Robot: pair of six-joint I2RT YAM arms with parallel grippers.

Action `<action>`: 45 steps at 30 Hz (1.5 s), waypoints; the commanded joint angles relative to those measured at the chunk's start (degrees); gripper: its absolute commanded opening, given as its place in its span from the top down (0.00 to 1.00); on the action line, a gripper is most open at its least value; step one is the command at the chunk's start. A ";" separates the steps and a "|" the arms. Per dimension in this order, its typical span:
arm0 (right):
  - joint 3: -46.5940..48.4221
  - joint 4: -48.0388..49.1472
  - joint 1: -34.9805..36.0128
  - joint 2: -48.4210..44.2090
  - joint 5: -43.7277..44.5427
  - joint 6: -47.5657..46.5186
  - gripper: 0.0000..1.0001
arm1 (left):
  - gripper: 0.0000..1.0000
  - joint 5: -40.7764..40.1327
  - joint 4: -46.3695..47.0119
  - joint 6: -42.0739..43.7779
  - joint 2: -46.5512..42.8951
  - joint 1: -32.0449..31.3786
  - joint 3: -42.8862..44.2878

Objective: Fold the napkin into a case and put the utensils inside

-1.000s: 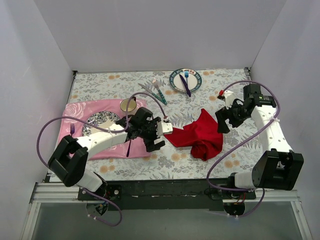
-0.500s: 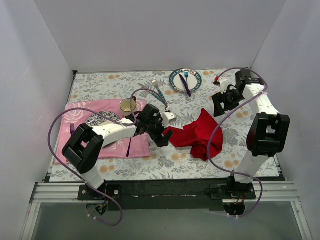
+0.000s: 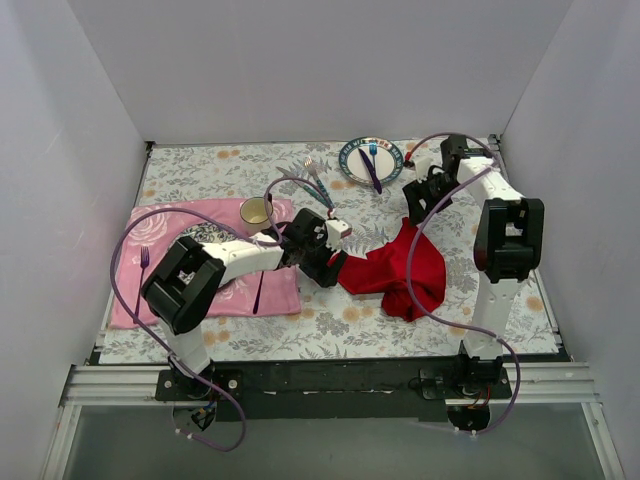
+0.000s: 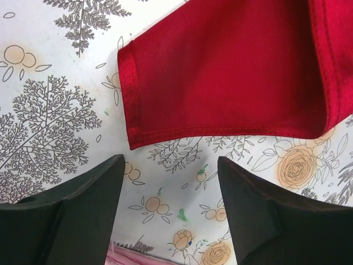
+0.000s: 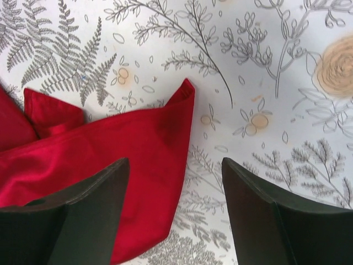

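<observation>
The red napkin [image 3: 400, 265] lies crumpled on the flowered tablecloth, right of centre. My left gripper [image 3: 336, 264] is open and empty just short of the napkin's left hemmed corner [image 4: 220, 72]; its jaws [image 4: 170, 165] stand over bare tablecloth. My right gripper [image 3: 414, 203] is open and empty above the napkin's far pointed corner [image 5: 110, 160]; in the right wrist view the gripper [image 5: 174, 165] straddles the cloth's edge. The teal-handled fork and knife [image 3: 315, 181] lie side by side on the cloth, far of centre.
A pink placemat [image 3: 150, 225] at the left holds a patterned plate [image 3: 200, 240], a cup [image 3: 256, 210], a purple spoon [image 3: 258, 293] and a small purple fork [image 3: 144, 260]. A far plate [image 3: 352, 167] holds a blue fork and purple knife. White walls enclose the table.
My left gripper has moved right, up to the napkin's left corner. My right arm has swung left and farther back, to the napkin's far corner. The napkin has stayed put.
</observation>
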 commanded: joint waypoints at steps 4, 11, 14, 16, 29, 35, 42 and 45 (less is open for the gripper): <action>2.46 3.21 0.16 3.01 -3.72 0.63 0.30 | 0.36 -2.06 0.42 -3.54 1.60 -0.05 2.04; -4.22 5.24 0.69 0.73 -9.17 0.80 0.85 | 0.55 3.29 -0.19 -5.39 4.24 -0.05 4.76; -3.79 3.75 0.60 -1.55 -9.88 0.54 0.99 | 0.80 2.69 -1.77 -4.42 4.33 0.03 6.00; -2.47 1.46 0.34 -4.44 -9.54 -0.69 0.99 | 0.99 1.81 -2.13 -3.37 3.46 0.03 5.56; -3.96 6.55 -6.70 -32.75 -9.54 3.00 0.99 | 1.00 1.55 -11.09 -2.84 -18.25 0.38 6.96; 1.04 9.02 -7.05 -40.58 -5.93 4.76 0.99 | 1.00 5.66 -18.91 -1.70 -22.12 4.95 16.35; -5.15 7.87 -7.14 -54.60 -3.20 2.22 0.99 | 1.00 15.94 -30.59 2.79 -25.02 5.57 21.65; -10.80 7.35 -7.14 -61.82 -3.82 0.46 0.99 | 1.00 19.54 -33.33 1.83 -26.60 5.48 17.88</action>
